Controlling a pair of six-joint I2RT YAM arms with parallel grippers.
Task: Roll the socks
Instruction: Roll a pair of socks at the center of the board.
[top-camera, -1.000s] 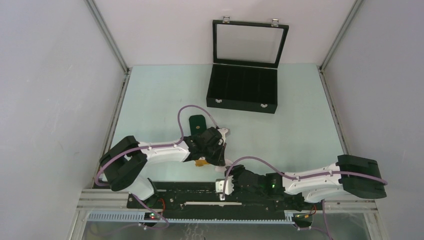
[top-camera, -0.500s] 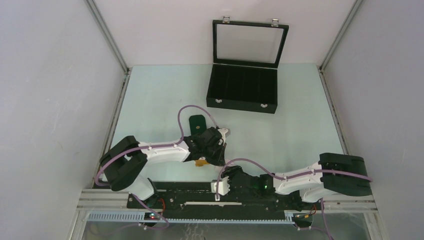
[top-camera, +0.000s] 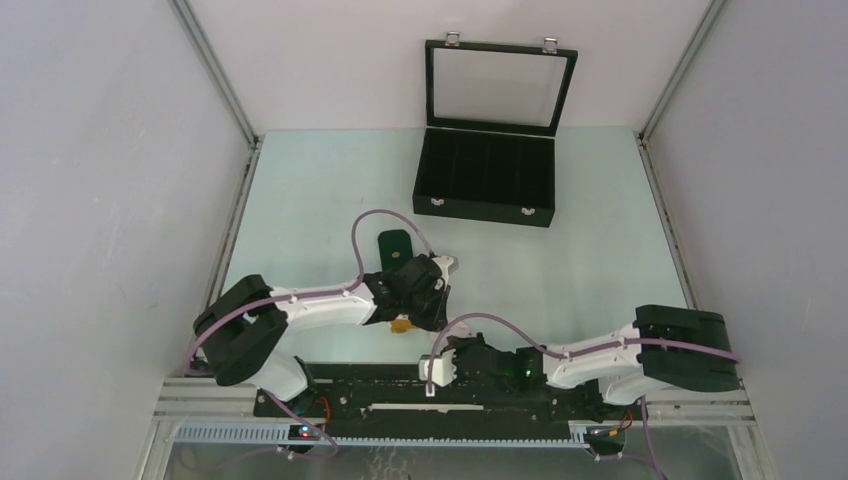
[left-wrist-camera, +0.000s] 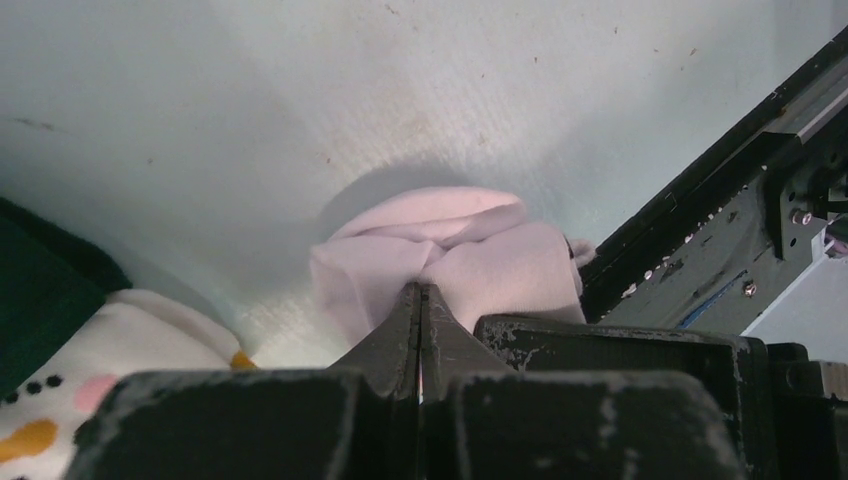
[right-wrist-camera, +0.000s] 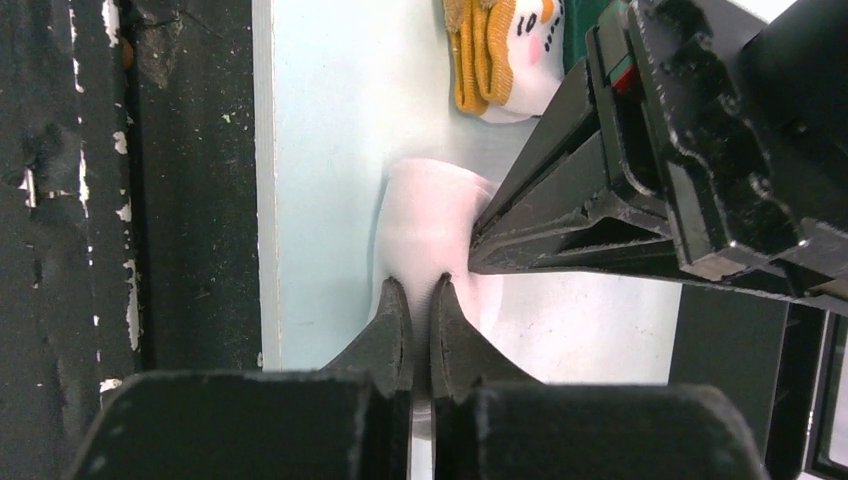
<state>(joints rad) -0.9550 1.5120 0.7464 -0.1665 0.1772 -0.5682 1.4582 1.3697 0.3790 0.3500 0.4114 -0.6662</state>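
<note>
Pinching: the left gripper (left-wrist-camera: 420, 300) and the right gripper (right-wrist-camera: 420, 298) each have their jaws pressed together on a fold of the white sock (left-wrist-camera: 445, 250).
White sock: bunched into a soft, rumpled lump on the pale green surface (left-wrist-camera: 300, 100), near its front edge and just beside the black rail (left-wrist-camera: 700, 210).
Meeting point: in the right wrist view the left gripper slants in from the right, and its tips bite the same lump just beside the right gripper's tips.
Green sock: lies on the surface just to the left of the white one. Its white-and-orange end (right-wrist-camera: 505, 55) is near the left gripper, and its dark green length runs away toward the far side in the overhead view.
Background: a black case (top-camera: 485, 185) stands open with its lid raised at the far side of the surface, well apart from both socks.
</note>
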